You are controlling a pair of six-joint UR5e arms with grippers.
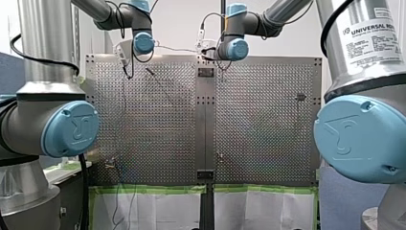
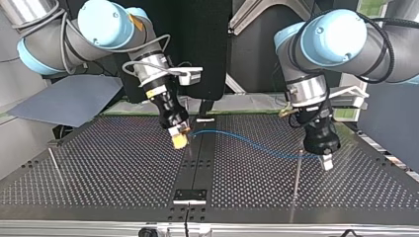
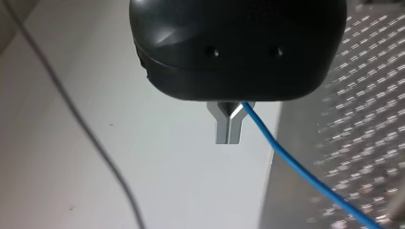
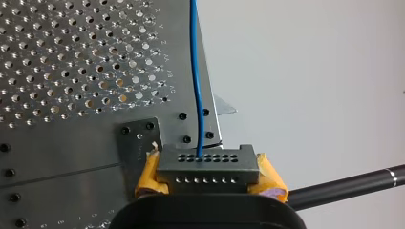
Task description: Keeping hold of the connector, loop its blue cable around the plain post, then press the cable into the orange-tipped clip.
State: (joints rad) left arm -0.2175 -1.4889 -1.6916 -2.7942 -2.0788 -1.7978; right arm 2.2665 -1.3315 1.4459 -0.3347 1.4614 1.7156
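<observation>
My right gripper (image 4: 207, 183) is shut on the grey connector (image 4: 207, 167), a block with rows of small holes, held between its yellow pads (image 4: 272, 179). The blue cable (image 4: 196, 71) leaves the connector's face and runs ahead over the perforated plate. In the top view that cable (image 2: 247, 140) sags from my right gripper (image 2: 179, 139) across to my left gripper (image 2: 326, 160). My left gripper's metal fingers (image 3: 224, 126) are shut on the cable (image 3: 286, 162). A thin upright post (image 2: 298, 177) stands just beside my left gripper.
The perforated table (image 2: 108, 168) has a dark middle strip with a small plate (image 2: 190, 195). Another thin rod (image 2: 55, 165) leans at the top view's left. A black rod (image 4: 348, 186) crosses beside my right gripper. A small orange-tinged part (image 1: 112, 165) sits on the table at the front view's lower left.
</observation>
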